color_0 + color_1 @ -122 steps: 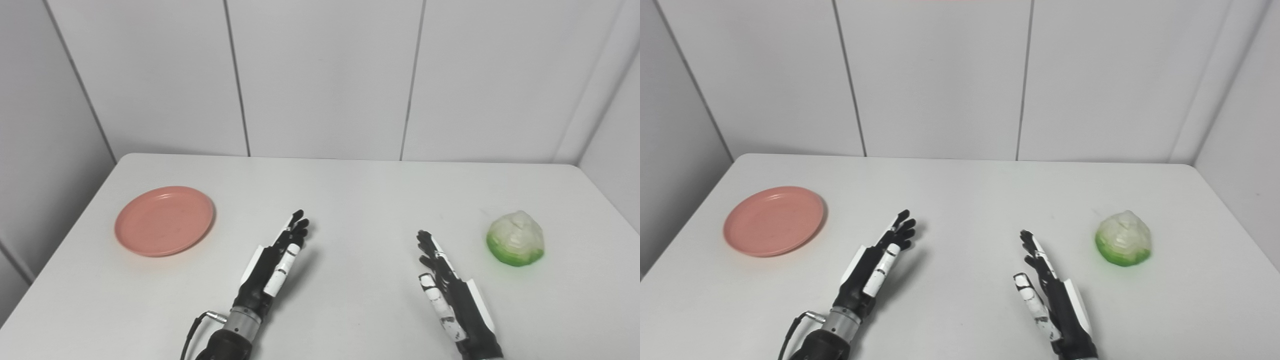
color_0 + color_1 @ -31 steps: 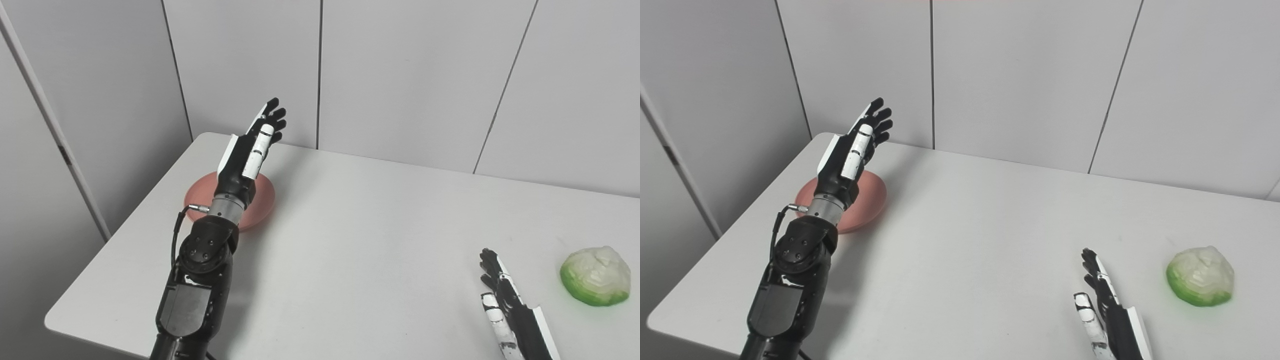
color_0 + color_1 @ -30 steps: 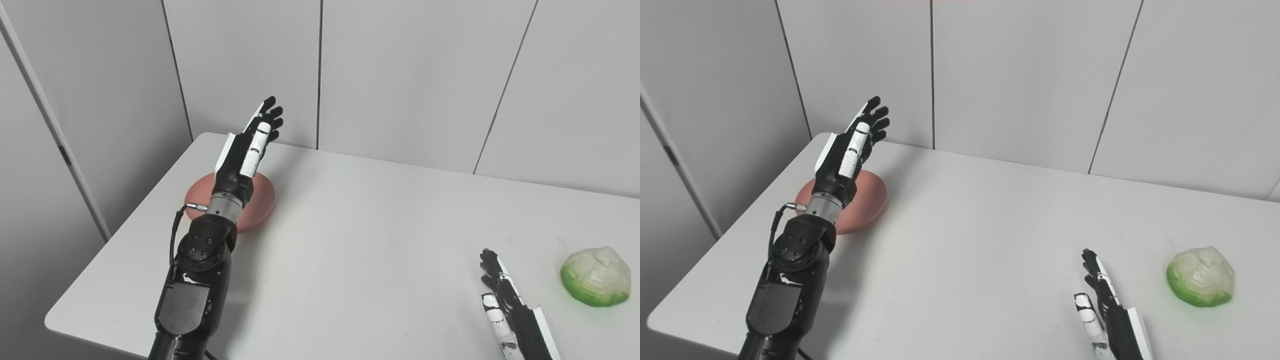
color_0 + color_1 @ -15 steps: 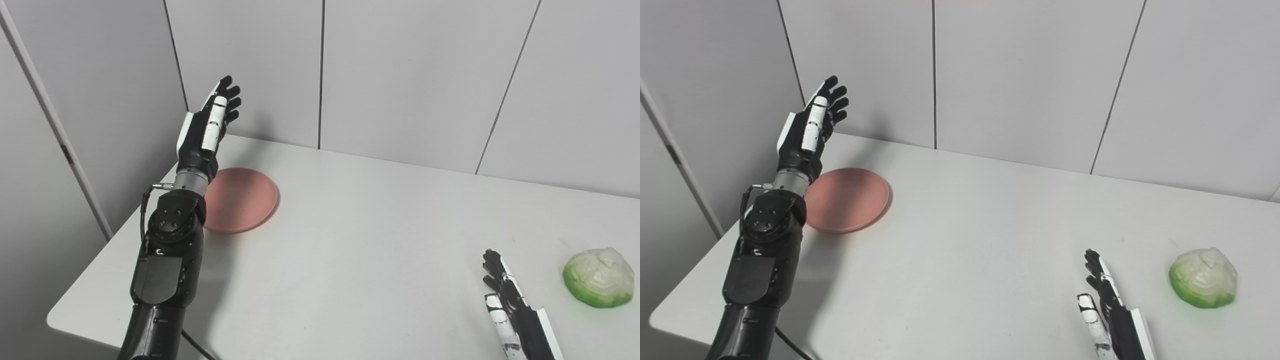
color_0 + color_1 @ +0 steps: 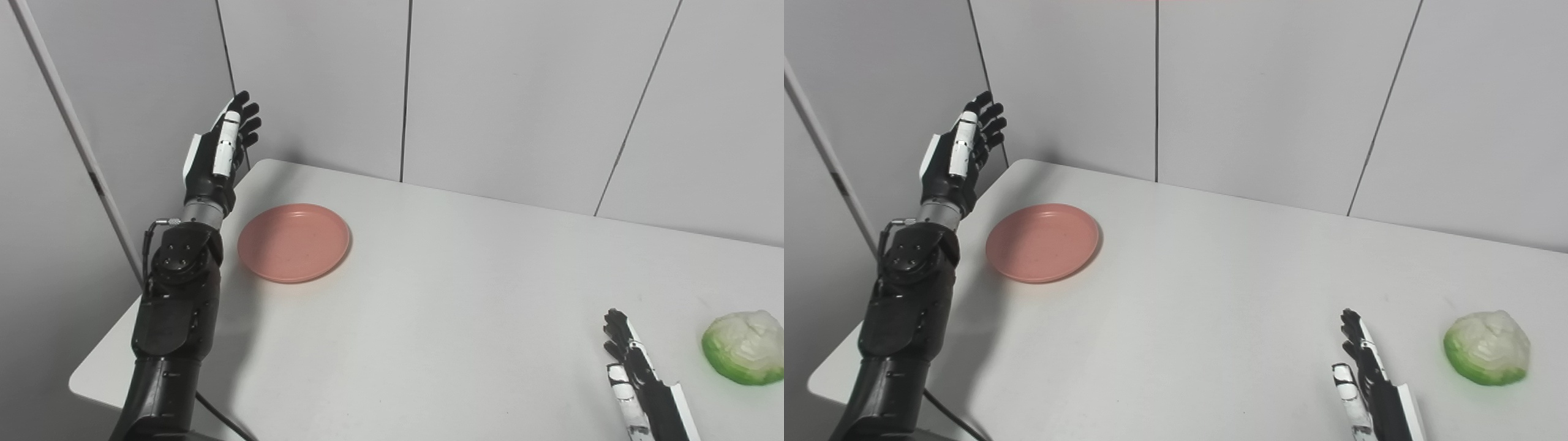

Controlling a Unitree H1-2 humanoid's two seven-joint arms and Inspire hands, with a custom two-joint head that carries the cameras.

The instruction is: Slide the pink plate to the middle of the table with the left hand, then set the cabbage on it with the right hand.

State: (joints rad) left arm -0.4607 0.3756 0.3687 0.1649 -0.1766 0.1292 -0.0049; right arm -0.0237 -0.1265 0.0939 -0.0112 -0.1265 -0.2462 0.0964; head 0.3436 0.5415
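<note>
Left hand (image 5: 215,160), empty w/ fingers spread, was raised off the table's far-left edge; pink plate (image 5: 293,242) lay just right of it & nearer. Right hand (image 5: 1371,380), apparently open, rested left of the cabbage (image 5: 1486,348).

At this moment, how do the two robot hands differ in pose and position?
The left robot hand is raised high, fingers pointing up, beyond the pink plate at the table's left edge. The right robot hand lies low over the table near the cabbage. Both are open and hold nothing.
</note>
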